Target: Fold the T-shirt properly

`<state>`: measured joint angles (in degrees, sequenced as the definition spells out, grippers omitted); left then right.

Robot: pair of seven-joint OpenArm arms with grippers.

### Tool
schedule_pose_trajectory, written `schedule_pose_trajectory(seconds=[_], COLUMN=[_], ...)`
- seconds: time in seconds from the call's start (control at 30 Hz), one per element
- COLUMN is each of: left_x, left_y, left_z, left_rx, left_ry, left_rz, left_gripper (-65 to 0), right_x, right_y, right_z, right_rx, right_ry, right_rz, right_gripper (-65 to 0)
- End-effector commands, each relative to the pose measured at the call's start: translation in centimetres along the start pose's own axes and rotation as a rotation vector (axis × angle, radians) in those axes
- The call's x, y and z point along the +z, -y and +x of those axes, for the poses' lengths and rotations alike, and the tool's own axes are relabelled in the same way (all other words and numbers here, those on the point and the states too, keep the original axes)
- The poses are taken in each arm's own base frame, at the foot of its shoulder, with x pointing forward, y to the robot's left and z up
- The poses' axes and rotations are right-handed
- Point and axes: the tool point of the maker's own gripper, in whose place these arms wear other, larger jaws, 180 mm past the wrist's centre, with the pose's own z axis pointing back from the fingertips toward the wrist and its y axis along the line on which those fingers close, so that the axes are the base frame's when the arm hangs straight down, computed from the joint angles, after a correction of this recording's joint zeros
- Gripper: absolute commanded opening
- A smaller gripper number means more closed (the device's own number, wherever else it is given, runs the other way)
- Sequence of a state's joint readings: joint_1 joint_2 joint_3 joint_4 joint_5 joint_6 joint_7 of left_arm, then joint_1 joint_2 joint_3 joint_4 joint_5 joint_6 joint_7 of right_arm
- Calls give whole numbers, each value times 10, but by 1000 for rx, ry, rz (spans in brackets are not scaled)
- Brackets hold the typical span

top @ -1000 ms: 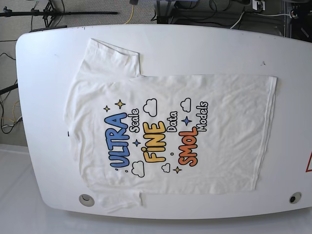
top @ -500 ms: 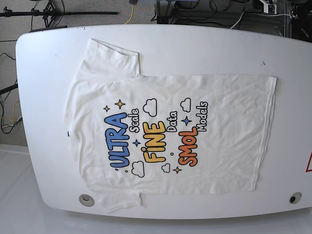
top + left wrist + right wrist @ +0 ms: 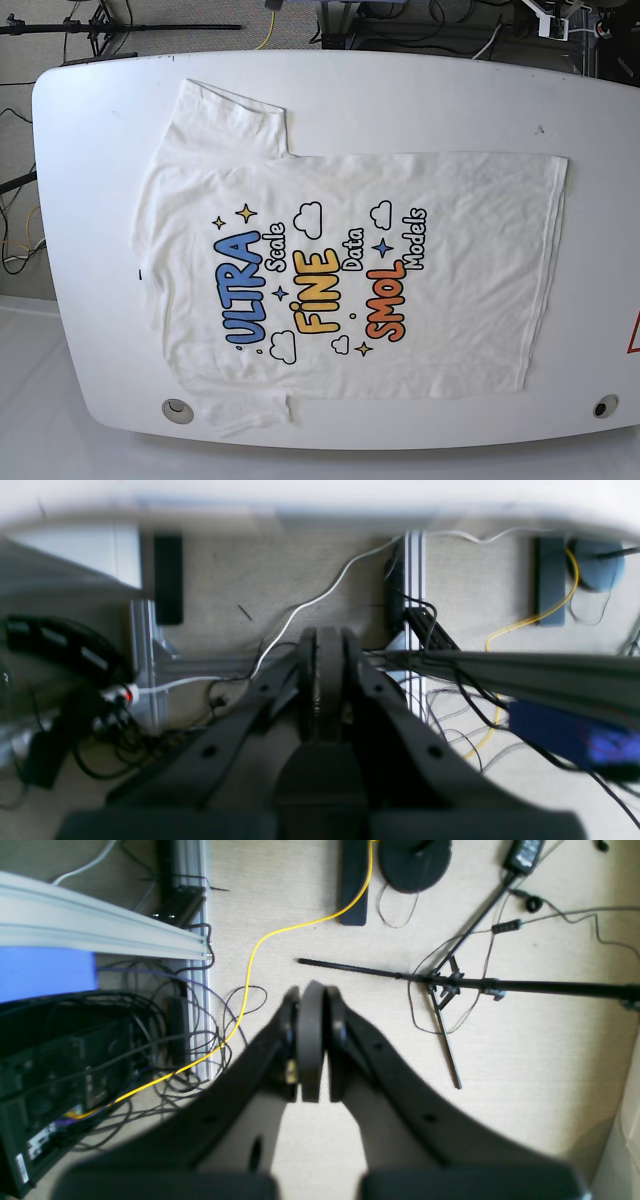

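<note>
T-shirt (image 3: pixel 350 270) lies spread flat and print-up on the white surface (image 3: pixel 90 200) in the base view, unfolded, with one sleeve spread toward the far edge and the other bunched at the near edge beside a round fitting (image 3: pixel 177 408). We read the blue "ULTRA", yellow "FINE" and orange "SMOL" running sideways across its chest, with clouds and stars around them. Only our left gripper shows in that view, at the top edge beyond the table, so the shirt is well apart from both grippers and nothing touches it.

Our left gripper (image 3: pixel 327 645) has its jaws pressed together with nothing between them. It hangs over carpeted floor (image 3: pixel 280 575) away from the surface; beyond its tips a white cable (image 3: pixel 320 597) crosses the carpet, to its right run an aluminium frame rail (image 3: pixel 415 580) and a yellow cable (image 3: pixel 540 615), and a blue box (image 3: pixel 560 730) sits lower on that side. This view is soft, so finer detail is unclear.

Our right gripper (image 3: pixel 312 1005) is likewise closed and empty, also over the carpet. To its left a yellow cable (image 3: pixel 250 965) winds toward a tangle of black wires by a frame rail (image 3: pixel 195 870); to its right and just beyond its tips a black tripod stand (image 3: pixel 450 982) lies across the floor. No cloth appears in either wrist view.
</note>
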<state>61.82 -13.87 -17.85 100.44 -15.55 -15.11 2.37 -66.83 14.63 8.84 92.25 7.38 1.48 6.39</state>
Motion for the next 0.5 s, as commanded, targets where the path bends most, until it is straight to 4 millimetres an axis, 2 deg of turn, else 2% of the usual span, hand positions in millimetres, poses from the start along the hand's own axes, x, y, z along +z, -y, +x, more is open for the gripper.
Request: schedule_pose_trajectory(seconds=[0.0,0.2,0.47], left_x=[9,24,29], left_y=[0,2,0], left_z=[7,21,39], left_rx=[-22,-62,-92], left_ry=[7,25,49], left_rz=[-7,-5,6], left_gripper=[-650,-650,-650], right_x=[9,21,26], right_y=[7,11,10], right_z=[12,36,65], right_rx=[15,63,87], right_ry=[22,35,66], right_rz=[-1,33,48], right_gripper=[-647,-646,-646])
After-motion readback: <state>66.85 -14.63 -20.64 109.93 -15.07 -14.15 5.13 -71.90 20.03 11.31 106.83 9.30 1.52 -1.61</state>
